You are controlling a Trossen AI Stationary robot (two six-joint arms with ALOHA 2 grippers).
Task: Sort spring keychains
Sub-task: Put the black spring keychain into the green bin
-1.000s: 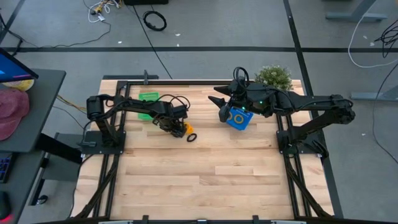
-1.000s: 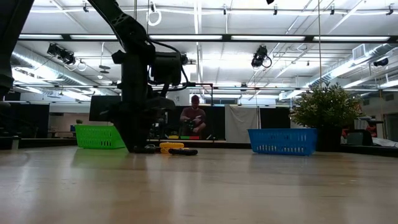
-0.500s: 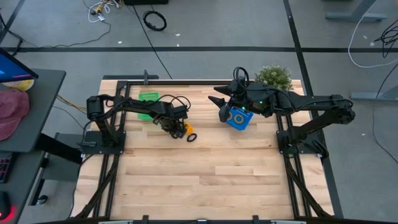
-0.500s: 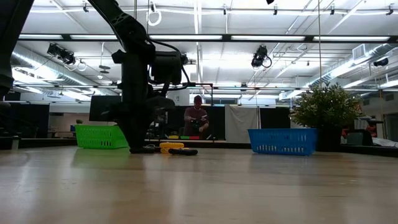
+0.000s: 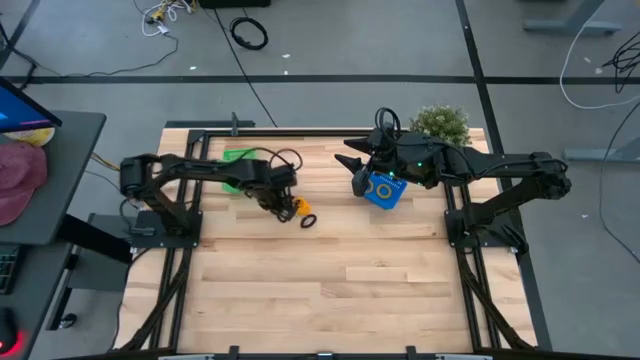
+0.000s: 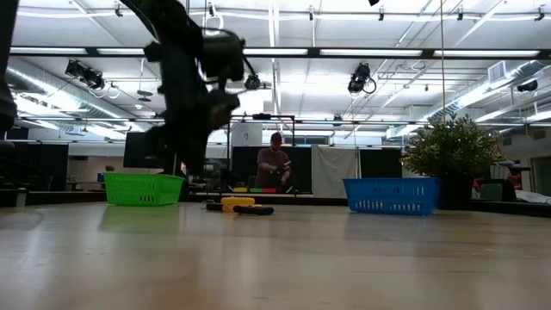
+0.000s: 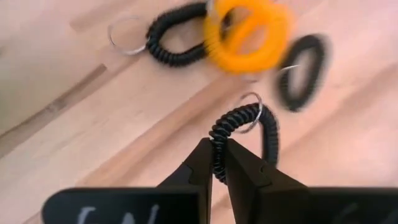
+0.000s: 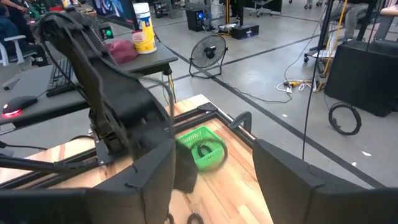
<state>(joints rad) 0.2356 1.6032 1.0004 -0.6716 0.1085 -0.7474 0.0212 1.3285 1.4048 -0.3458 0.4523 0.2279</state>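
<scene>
We are looking at a large workshop with ceiling lights, cables on a grey floor and a pale wooden table (image 5: 330,280) in a black frame; in the low view a person (image 6: 274,168) is standing far behind the table. A green basket (image 5: 238,160) is sitting toward the table's left rear, a blue basket (image 5: 383,190) toward its right rear, and a potted plant (image 5: 440,123) is standing just behind the blue one.

The left gripper (image 7: 217,163) is working near the table's middle, between the two baskets, and we are seeing its fingers pinching the coil of a black spring keychain (image 7: 244,134), whose metal ring is showing at the far end of the loop. Just beyond it on the wood are lying an orange spring keychain (image 7: 247,34), a second black keychain (image 7: 174,38) partly tucked under the orange one, and a third black keychain (image 7: 303,71) a little apart. From above, the orange one (image 5: 290,209) and one black loop (image 5: 307,220) are lying beside that gripper.

The right gripper (image 8: 211,168) is waiting above the blue basket with its fingers partly open and nothing between them.

White handwriting is showing on the left gripper's body, but we are unable to read it. A yellow-labelled bottle (image 8: 143,30) is standing on a side desk; its label is too small to read.
</scene>
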